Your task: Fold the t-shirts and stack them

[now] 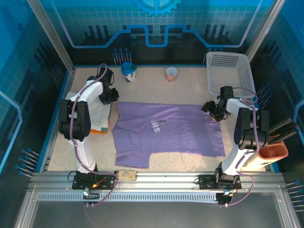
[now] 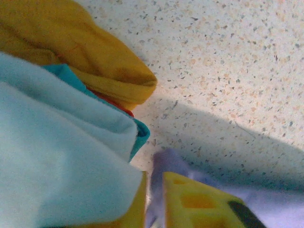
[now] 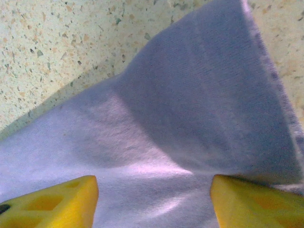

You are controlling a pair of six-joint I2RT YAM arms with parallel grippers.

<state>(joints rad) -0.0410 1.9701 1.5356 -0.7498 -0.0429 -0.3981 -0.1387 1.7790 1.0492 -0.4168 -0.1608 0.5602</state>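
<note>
A lavender t-shirt (image 1: pixel 166 133) with small white print lies spread flat across the middle of the table. My left gripper (image 1: pixel 110 97) is at its far left corner. In the left wrist view its yellow fingers (image 2: pixel 199 204) stand close together with a fold of lavender cloth (image 2: pixel 164 166) lying below the narrow gap. My right gripper (image 1: pixel 212 110) is at the far right corner. Its fingers (image 3: pixel 57 204) stand wide apart, open, over lavender cloth (image 3: pixel 190 104). Folded t-shirts are piled at the left, a white one (image 1: pixel 99 114) on top and an orange edge (image 1: pixel 99 130) below.
A white lattice basket (image 1: pixel 228 71) stands at the back right. A blue-and-white cup (image 1: pixel 128 71) and an orange cup (image 1: pixel 171 74) stand along the back. In the left wrist view the pile's mustard-orange fold (image 2: pixel 95 61) and teal edge (image 2: pixel 141 132) lie close beside my fingers.
</note>
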